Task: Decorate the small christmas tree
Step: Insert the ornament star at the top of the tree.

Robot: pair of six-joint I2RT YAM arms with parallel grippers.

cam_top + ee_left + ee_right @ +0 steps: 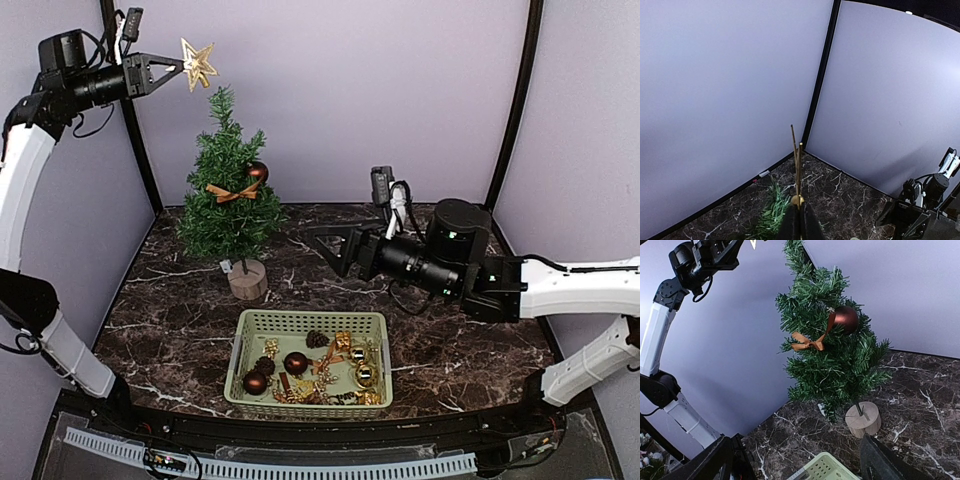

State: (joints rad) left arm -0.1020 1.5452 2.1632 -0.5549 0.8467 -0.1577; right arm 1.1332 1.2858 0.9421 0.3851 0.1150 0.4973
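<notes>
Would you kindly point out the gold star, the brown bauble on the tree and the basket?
gold star [198,63]: top external view, centre of the star.
brown bauble [845,319]: right wrist view, middle of the ball.
basket [300,316]: top external view, bare far rim.

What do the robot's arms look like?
The left arm and right arm are smooth white tubes joined by chunky round black joints. The left gripper and right gripper are black, with two pointy fingers. Thin black cables loop near the wrists.
</notes>
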